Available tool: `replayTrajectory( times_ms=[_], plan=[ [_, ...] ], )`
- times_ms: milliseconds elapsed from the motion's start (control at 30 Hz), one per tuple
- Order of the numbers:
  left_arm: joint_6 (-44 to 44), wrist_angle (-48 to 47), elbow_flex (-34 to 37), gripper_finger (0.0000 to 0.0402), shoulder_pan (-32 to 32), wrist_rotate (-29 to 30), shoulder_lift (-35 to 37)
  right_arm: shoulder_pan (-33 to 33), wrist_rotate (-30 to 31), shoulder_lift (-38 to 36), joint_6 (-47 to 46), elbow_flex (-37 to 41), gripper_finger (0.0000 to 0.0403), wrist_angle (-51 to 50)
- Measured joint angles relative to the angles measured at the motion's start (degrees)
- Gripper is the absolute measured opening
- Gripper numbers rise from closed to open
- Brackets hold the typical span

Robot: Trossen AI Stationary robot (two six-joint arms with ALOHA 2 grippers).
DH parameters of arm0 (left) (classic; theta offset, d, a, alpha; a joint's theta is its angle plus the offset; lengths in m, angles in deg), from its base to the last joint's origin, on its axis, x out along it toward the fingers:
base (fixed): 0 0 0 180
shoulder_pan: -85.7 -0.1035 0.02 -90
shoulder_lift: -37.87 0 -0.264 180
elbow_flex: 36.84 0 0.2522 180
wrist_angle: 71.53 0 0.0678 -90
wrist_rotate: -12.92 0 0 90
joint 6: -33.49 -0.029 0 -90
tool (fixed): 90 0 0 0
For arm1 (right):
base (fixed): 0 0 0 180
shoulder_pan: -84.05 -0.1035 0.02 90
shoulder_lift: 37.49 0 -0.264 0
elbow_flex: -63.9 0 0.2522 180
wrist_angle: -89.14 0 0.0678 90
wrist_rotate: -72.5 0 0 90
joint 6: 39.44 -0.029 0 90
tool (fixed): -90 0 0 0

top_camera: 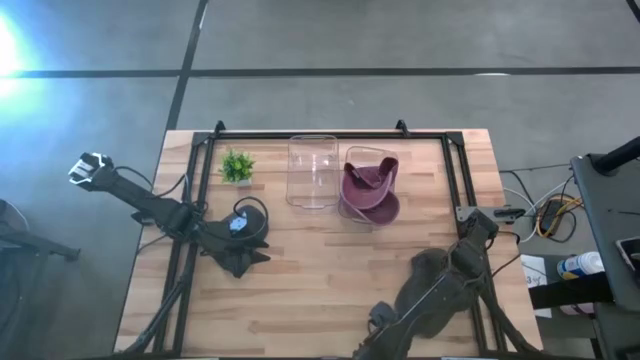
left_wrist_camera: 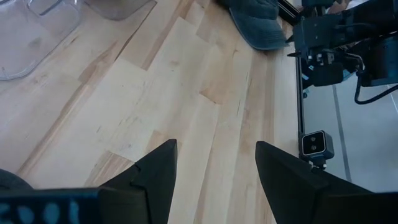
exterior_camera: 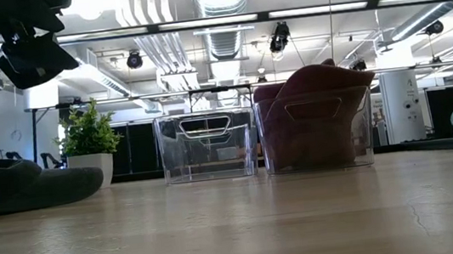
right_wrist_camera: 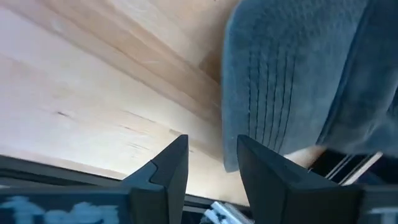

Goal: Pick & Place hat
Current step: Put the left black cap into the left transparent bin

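Observation:
A grey ribbed hat (top_camera: pixel 428 268) lies on the wood table at the near right. It fills the upper right of the right wrist view (right_wrist_camera: pixel 298 74). My right gripper (top_camera: pixel 452 256) is low beside it, open by a narrow gap (right_wrist_camera: pixel 211 162), with the hat's edge just ahead of one fingertip. A maroon hat (top_camera: pixel 368 185) sits inside the right clear bin (top_camera: pixel 385 212) and also shows in the low view (exterior_camera: pixel 314 108). My left gripper (top_camera: pixel 252 262) hangs open and empty (left_wrist_camera: pixel 214 168) above bare wood at the left. The grey hat also shows far off in the left wrist view (left_wrist_camera: pixel 258 25). My right gripper comes low at the grey hat's edge (right_wrist_camera: pixel 231 143), which lies flat on the table. One fingertip (right_wrist_camera: pixel 249 152) stands in front of that edge, so I cannot tell whether it touches the hat.
An empty clear bin (top_camera: pixel 312 170) stands left of the hat's bin, and a small potted plant (top_camera: pixel 237 166) stands farther left. A dark soft shape (exterior_camera: pixel 19 185) lies on the table below my left arm. A black rail frame (top_camera: pixel 455 170) runs around the table.

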Motion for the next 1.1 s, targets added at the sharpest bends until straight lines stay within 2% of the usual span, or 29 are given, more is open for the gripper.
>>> replayTrajectory(
  times_ms=[133,333,400,500,633,733,833,933,1000,1100],
  plan=[
    [0.0,0.0,0.0,0.0211,0.0,0.0,0.0,0.1,0.5,0.0,6.7,0.6,0.0132,-0.1],
    [0.1,0.0,0.0,0.0211,0.0,-0.7,0.0,0.4,-9.5,-0.2,14.1,-2.6,0.0132,1.8],
    [0.6,0.0,0.0,0.0211,0.1,-0.7,0.0,0.3,-10.2,-0.4,19.1,-5.6,0.0132,3.1],
    [1.1,0.0,0.0,0.0211,0.4,-0.8,0.0,0.2,-8.0,-0.5,33.6,-9.7,0.0132,6.6],
    [0.7,0.0,0.0,0.0211,0.4,-0.7,0.0,1.1,-6.7,-0.5,61.3,-13.0,0.0132,7.8],
    [0.6,0.0,0.0,0.0211,0.4,-0.7,0.0,3.2,-6.8,-0.6,70.6,-13.2,0.0132,6.0],
    [1.3,0.0,0.0,0.0211,0.4,-0.7,0.0,5.9,-7.4,-0.6,71.1,-12.3,0.0132,3.1],
    [3.2,0.0,0.0,0.0211,0.6,-0.9,0.0,8.4,-4.9,-0.6,63.4,-11.8,0.0132,3.5],
    [4.3,-0.1,0.0,0.0211,1.1,-2.2,0.0,9.9,-1.4,-0.6,59.9,-11.9,0.0132,8.0],
    [4.5,-2.3,0.0,0.0211,2.8,-8.2,0.0,12.0,3.8,-0.6,56.9,-12.3,0.0132,17.0]
  ],
)
